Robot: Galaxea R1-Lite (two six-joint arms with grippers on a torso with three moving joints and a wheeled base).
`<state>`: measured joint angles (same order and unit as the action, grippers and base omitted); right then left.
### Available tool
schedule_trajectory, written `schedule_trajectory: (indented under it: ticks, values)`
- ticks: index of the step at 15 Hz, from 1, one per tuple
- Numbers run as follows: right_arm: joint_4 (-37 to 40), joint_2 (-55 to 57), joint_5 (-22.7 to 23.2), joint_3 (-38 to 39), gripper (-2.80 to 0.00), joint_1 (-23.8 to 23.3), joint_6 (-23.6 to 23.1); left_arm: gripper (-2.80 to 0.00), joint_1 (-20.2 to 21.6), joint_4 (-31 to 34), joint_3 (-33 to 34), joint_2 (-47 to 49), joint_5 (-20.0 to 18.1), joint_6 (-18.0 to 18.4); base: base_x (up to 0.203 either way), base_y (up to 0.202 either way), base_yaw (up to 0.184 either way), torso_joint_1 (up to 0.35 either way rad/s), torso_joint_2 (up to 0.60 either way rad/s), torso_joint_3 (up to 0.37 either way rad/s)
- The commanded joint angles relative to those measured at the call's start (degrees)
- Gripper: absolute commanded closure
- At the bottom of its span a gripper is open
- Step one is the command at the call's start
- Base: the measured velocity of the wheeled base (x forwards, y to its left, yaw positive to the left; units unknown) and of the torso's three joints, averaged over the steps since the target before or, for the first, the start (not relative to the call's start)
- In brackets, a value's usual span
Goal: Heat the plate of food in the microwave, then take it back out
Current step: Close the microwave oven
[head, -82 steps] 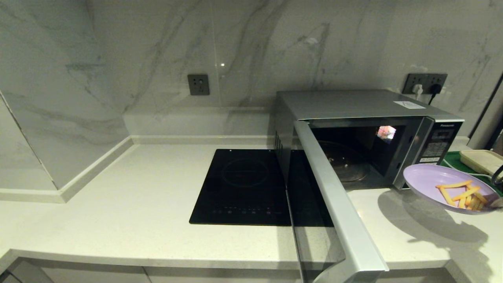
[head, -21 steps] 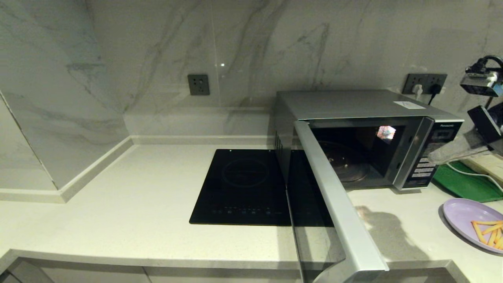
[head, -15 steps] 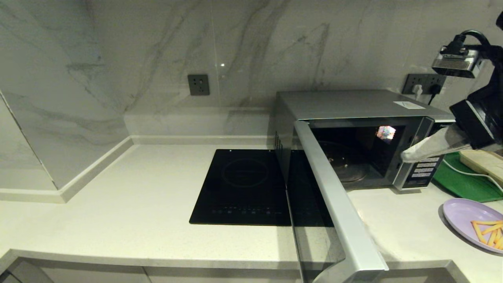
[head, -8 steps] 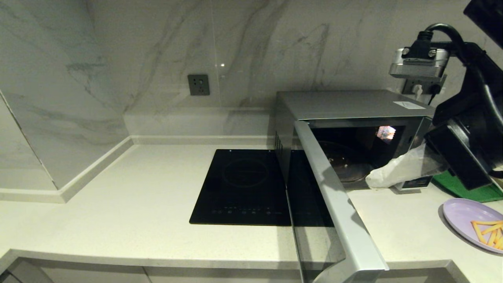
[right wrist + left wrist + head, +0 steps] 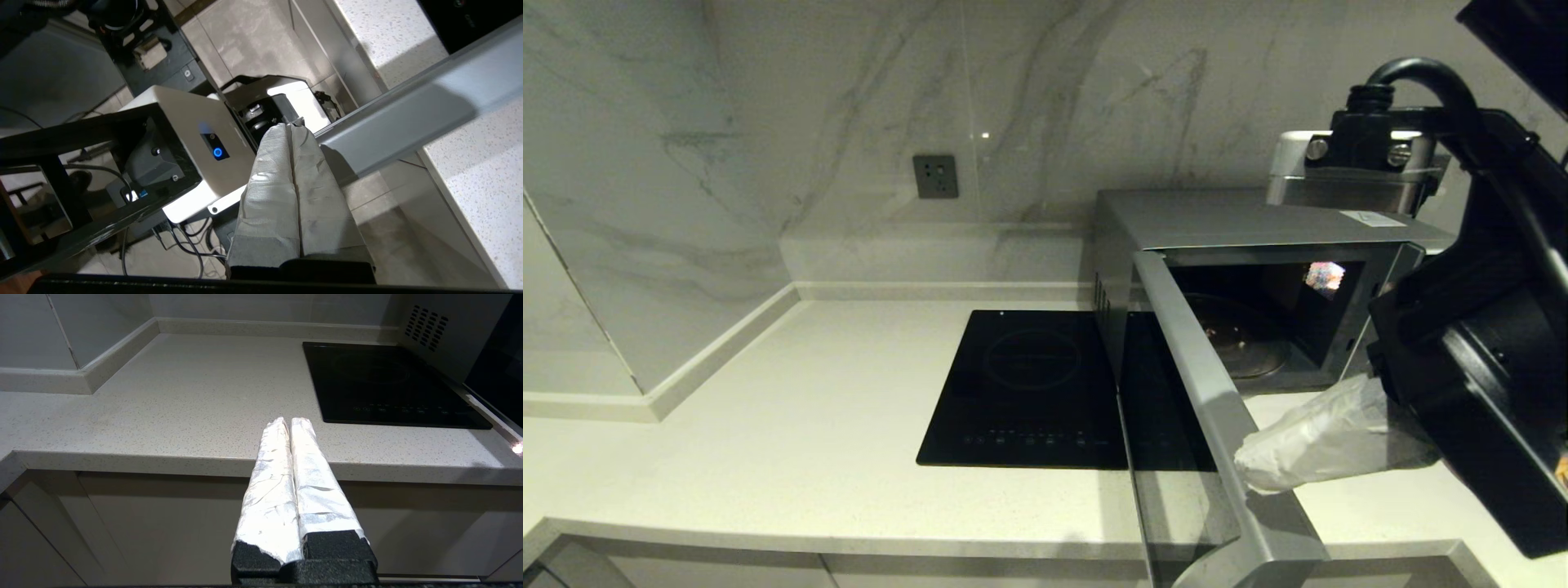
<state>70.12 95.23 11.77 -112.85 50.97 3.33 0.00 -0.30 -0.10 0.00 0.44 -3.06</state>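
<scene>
The silver-grey microwave [image 5: 1241, 216] stands at the back right of the counter, cavity empty and lit. Its door [image 5: 1217, 408] is swung wide open toward me. My right gripper [image 5: 1245, 469], white-wrapped fingers shut on nothing, hangs by the inner side of the door near its free end. In the right wrist view the same gripper [image 5: 292, 124] ends right beside the door's silver edge [image 5: 408, 122]; whether they touch is unclear. The plate of food is hidden behind my right arm. My left gripper [image 5: 286, 420] is parked shut, above counter height near the counter's front edge.
A flat black induction cooktop [image 5: 1029, 384] lies left of the microwave, also visible as the cooktop [image 5: 384, 384] from the left wrist. Marble wall with a socket [image 5: 935, 175] behind. My own base [image 5: 216, 152] stands below the counter edge.
The right gripper set the plate on the counter at the right, let go and rose. It has since swung left and down to the open door's free end, its arm now covering the plate.
</scene>
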Motion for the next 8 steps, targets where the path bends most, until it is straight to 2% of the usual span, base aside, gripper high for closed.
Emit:
schedule_trajectory:
  ticks: [1, 8]
  values:
    - [0.37, 1.66, -0.46, 0.00, 0.00, 2.57, 0.01, 0.00, 0.00, -0.05, 0.01, 0.00, 0.00, -0.02, 0.000, 0.000, 0.000, 0.000, 0.00, 0.000]
    - [0.37, 6.88, -0.94, 0.00, 0.00, 4.31, 0.19, 0.00, 0.00, -0.05, 0.01, 0.00, 0.03, -0.02, 0.000, 0.000, 0.000, 0.000, 0.00, 0.000]
